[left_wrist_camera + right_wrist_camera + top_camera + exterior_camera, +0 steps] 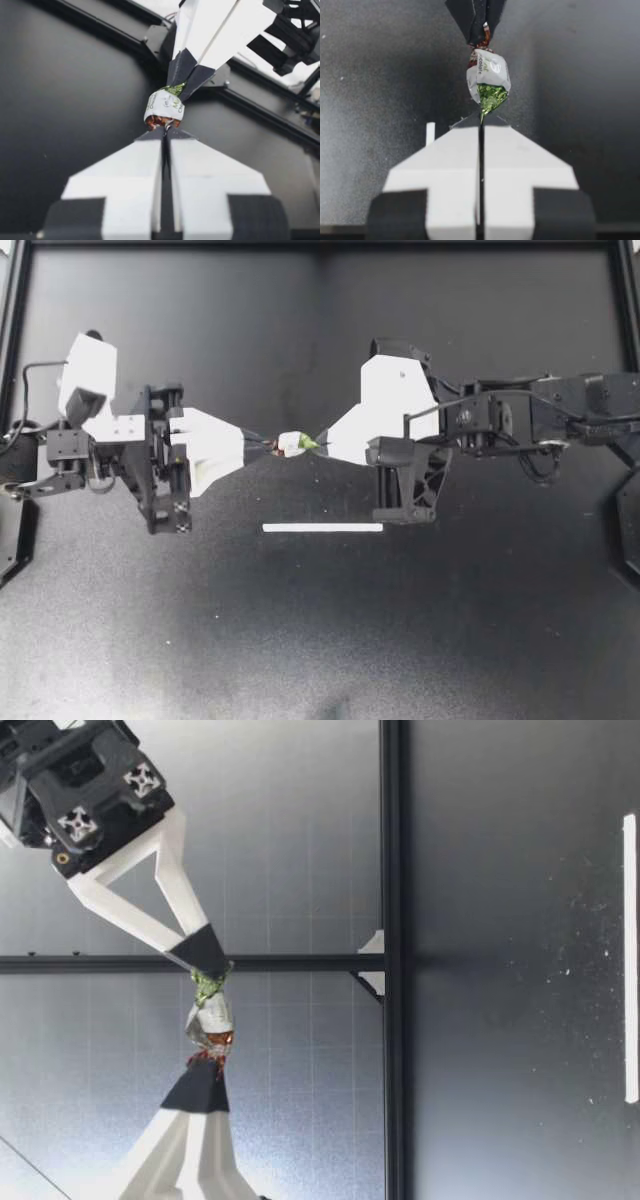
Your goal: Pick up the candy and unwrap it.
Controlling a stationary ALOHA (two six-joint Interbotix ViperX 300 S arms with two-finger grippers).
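Note:
A wrapped candy (293, 444) with a white middle, one green twisted end and one red-brown twisted end hangs in the air between both grippers. My left gripper (268, 443) is shut on the red-brown end of the candy (164, 106). My right gripper (319, 444) is shut on the green end of the candy (489, 78). From table height the candy (211, 1018) is well above the table, stretched between my right gripper (207, 970) and my left gripper (207, 1069).
A white strip (322, 528) lies flat on the black table (320, 640), nearer the front than the grippers. Black frame rails border the table's back and sides.

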